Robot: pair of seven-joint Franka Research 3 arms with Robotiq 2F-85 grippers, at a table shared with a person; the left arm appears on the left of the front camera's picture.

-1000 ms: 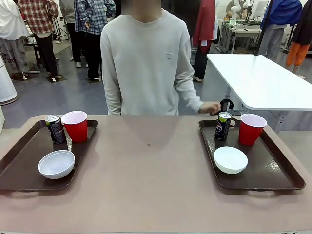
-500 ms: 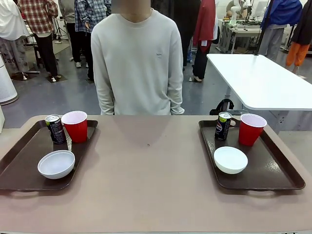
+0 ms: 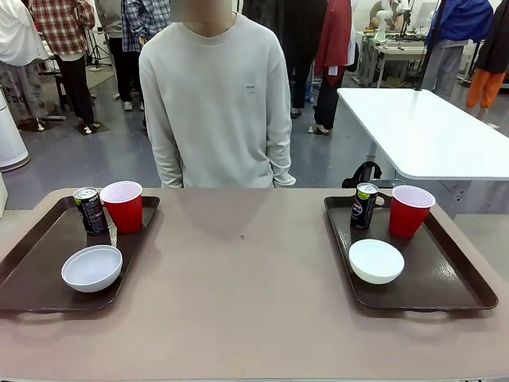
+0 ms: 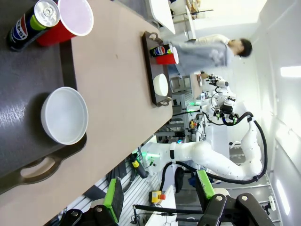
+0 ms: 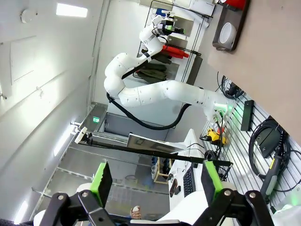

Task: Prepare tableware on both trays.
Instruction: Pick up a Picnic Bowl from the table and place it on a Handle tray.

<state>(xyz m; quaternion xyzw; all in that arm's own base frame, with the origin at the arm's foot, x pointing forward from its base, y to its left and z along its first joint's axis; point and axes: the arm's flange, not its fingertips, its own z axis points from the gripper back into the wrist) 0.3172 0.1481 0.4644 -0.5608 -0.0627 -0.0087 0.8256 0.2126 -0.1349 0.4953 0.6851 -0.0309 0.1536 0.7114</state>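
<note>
On the counter [image 3: 246, 294] two dark brown trays lie well apart, the left tray [image 3: 32, 278] at nine o'clock and the right tray [image 3: 445, 278] at three o'clock. On the left tray a white bowl [image 3: 92, 267] sits at the near side, with a dark can [image 3: 90, 210] and a red cup [image 3: 122, 205] upright just beside each other at twelve o'clock of it. On the right tray a second white bowl [image 3: 376, 260] sits near the inner rim, a second can [image 3: 365, 205] at twelve o'clock of it and a second red cup [image 3: 410, 211] at about one o'clock. A person in a pale sweater [image 3: 219, 103] stands at the far edge. The left tool [image 4: 160, 197] hangs wide open with nothing between its green pads; the right tool [image 5: 155, 186] likewise is spread fully and empty.
</note>
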